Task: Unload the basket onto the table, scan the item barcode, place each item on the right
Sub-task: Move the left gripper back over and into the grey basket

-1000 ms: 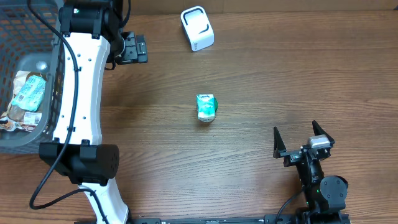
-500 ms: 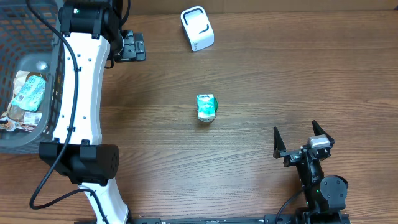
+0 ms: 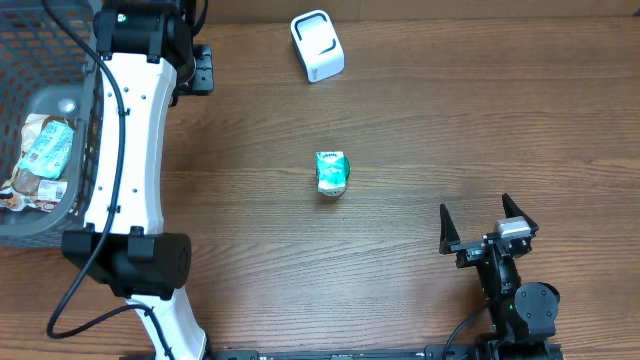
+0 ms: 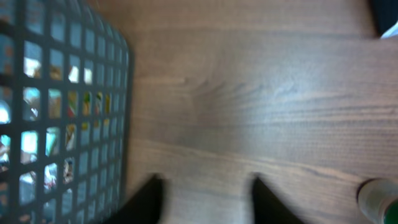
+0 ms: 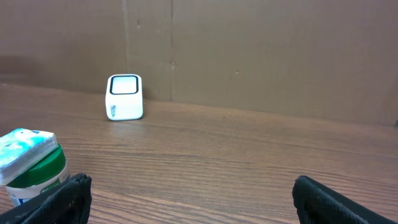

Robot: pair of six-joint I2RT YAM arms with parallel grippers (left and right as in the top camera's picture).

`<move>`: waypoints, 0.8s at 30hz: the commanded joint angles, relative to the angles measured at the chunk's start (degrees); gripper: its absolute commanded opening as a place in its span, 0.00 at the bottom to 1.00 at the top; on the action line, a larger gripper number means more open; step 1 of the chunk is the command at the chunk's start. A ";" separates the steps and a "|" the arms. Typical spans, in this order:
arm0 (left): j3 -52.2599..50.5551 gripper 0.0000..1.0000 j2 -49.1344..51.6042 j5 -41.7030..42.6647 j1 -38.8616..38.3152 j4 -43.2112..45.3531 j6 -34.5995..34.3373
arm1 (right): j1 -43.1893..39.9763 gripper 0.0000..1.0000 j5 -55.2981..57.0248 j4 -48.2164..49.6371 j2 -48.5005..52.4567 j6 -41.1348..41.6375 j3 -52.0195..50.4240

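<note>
The item, a small green and white tub [image 3: 331,172], stands on the wooden table at mid-table, free of both grippers. It shows at the lower left of the right wrist view [image 5: 32,165] and at the lower right edge of the left wrist view [image 4: 379,198]. A white barcode scanner [image 3: 317,46] stands at the back of the table, with its window showing in the right wrist view [image 5: 125,97]. My left gripper [image 3: 203,70] hovers at the far left beside the basket; its blurred fingers are apart over bare wood [image 4: 206,183]. My right gripper [image 3: 488,228] rests wide open near the front right [image 5: 191,185], empty.
A grey plastic basket [image 3: 40,120] holding several packets fills the left edge, close to my left gripper [image 4: 62,112]. The left arm's white links [image 3: 130,150] stretch from the front edge to the back left. A brown wall rises behind the scanner.
The left gripper's fingers have drawn closer together and the gripper has pulled back left, partly under the arm. The tub, the scanner and the right arm are unmoved.
</note>
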 commanded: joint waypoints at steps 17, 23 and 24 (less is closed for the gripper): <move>1.40 0.69 -14.38 -14.73 1.79 18.78 5.42 | -0.17 1.00 0.31 0.13 -0.46 -0.07 -0.59; 1.40 0.84 -14.38 -12.98 7.96 20.48 6.27 | -0.17 1.00 0.31 0.13 -0.46 -0.07 -0.59; 1.40 0.85 -14.38 -11.54 9.60 20.28 6.25 | -0.17 1.00 0.31 0.13 -0.46 -0.07 -0.59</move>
